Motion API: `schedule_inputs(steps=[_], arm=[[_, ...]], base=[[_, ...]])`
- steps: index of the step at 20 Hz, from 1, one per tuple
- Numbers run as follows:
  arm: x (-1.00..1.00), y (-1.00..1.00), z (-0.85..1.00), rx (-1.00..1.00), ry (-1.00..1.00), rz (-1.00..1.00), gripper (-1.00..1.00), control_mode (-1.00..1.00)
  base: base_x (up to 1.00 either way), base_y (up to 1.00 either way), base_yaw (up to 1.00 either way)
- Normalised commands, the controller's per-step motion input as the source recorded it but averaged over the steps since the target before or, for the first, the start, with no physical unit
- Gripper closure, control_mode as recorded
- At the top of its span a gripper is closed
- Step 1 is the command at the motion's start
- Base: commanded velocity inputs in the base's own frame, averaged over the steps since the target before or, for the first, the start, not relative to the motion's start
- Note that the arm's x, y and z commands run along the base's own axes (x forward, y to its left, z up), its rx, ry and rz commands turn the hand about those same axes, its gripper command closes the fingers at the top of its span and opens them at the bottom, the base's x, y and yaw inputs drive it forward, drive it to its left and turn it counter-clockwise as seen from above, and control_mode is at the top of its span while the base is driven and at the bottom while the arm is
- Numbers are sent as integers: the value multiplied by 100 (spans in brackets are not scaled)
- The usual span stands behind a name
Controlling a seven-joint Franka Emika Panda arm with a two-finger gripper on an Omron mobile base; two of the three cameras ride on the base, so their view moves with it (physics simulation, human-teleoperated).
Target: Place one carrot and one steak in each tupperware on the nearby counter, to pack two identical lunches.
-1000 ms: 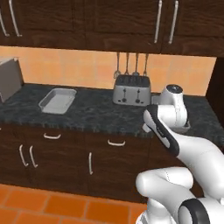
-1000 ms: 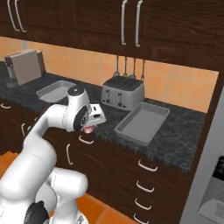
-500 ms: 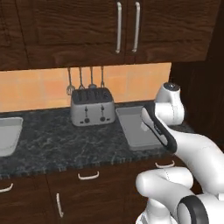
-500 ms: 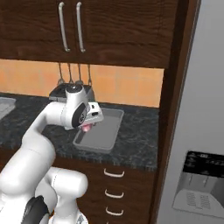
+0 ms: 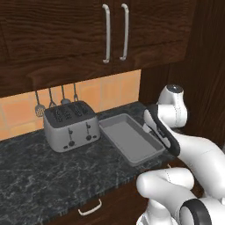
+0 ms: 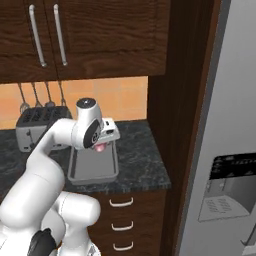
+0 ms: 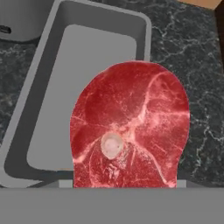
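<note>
A raw steak (image 7: 131, 127) is gripped between the fingers, held above the counter (image 5: 52, 176) near its right end. The empty grey tray (image 5: 130, 139) is seen just below and ahead of the fingers, beside the toaster (image 5: 70, 124). Its long axis is run from the counter's front edge toward the back wall.

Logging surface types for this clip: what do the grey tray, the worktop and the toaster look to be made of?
The tupperware looks like matte grey plastic or metal: flat uniform colour, no shine, rounded rim. The counter looks like polished black stone, going by its grey marbled veining. The toaster seems brushed metal: silvery sides with dark slots. It is all rendered, so these are looks only.
</note>
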Motion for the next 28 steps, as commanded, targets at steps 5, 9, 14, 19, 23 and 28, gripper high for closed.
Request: schedule_inputs(steps=[5,9,14,19,23,28], arm=[[1,-1,-22,0,0,-5,100,-100],[51,22,-81,4,1,0,100,-100],[85,85,-62,0,0,2,100,-100],[85,33,-10,2,0,0,100,-100],[70,0,-18,8,2,0,100,-100],[41,1,-48,1,3,0,-100,-100]], base=[[28,35,-14],[0,0,0],[0,0,0],[0,0,0],[0,0,0],[0,0,0]])
